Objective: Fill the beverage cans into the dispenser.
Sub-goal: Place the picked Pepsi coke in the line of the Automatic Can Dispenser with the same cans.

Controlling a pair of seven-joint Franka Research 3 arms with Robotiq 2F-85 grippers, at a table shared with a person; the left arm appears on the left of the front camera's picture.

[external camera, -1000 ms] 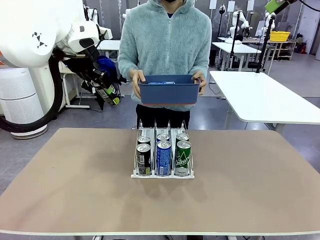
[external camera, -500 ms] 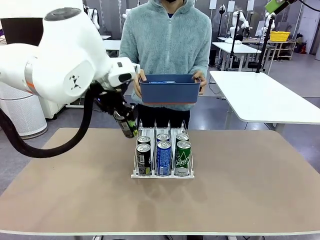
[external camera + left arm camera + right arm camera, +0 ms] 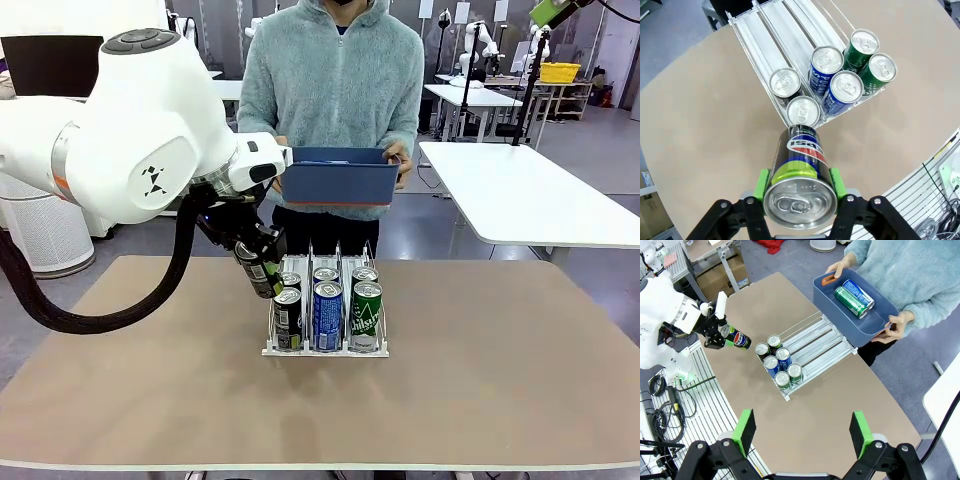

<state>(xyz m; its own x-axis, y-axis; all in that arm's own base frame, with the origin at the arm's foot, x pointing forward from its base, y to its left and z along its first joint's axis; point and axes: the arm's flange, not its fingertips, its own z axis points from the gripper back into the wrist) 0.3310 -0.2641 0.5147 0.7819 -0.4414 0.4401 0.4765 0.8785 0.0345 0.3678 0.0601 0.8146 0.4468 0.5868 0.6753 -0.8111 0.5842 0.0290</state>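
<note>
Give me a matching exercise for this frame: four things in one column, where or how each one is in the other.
1. black can
2. bin
3. dispenser
4. right gripper

A. on the table
B. open
C. in the person's hands
D. in the left gripper

Pairs: 1-D, 2-C, 3-A, 4-B

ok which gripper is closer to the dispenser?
Left. The left gripper, shut on a dark can, hangs just at the dispenser's left lane; the right gripper, open, sits high above, well clear.
</note>
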